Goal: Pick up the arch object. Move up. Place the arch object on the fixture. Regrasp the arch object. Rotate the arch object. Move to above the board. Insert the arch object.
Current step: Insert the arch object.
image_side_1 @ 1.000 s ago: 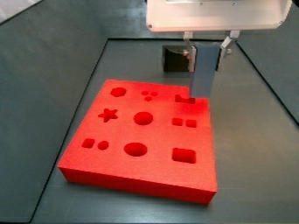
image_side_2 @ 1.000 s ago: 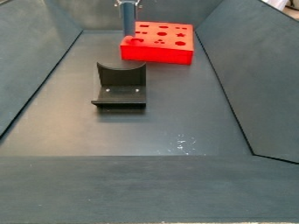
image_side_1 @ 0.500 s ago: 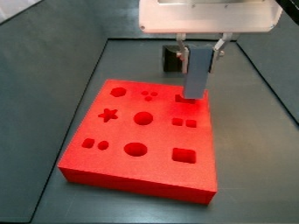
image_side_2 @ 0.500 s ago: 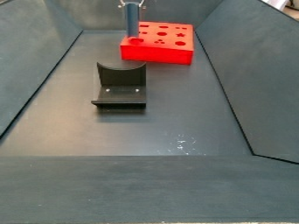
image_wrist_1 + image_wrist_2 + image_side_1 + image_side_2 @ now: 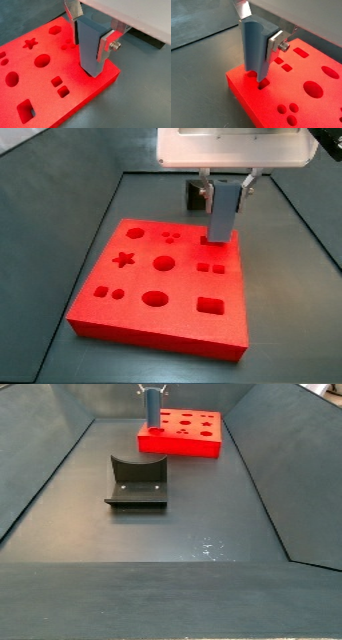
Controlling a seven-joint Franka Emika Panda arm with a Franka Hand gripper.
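Observation:
The arch object (image 5: 222, 216), a pale blue-grey oblong block, hangs upright with my gripper (image 5: 226, 186) shut on its upper part. Both wrist views show the silver fingers (image 5: 105, 46) (image 5: 276, 44) clamped on the arch object (image 5: 89, 50) (image 5: 254, 47). Its lower end is right over a cutout (image 5: 261, 84) near one edge of the red board (image 5: 134, 313) (image 5: 40, 82); I cannot tell whether it has entered. The dark fixture (image 5: 136, 481) stands alone on the floor, apart from the board (image 5: 187, 442) and the gripper (image 5: 150, 394).
The board has several other cutouts: a star (image 5: 124, 258), circles (image 5: 163, 262) and squares (image 5: 210, 306). Sloping grey bin walls (image 5: 40, 474) enclose the floor. In a side view the fixture (image 5: 198, 196) lies just beyond the board's far edge.
The gripper carrying the arch object shifted slightly sideways over the board about a second ago. Over the last half second it has barely moved.

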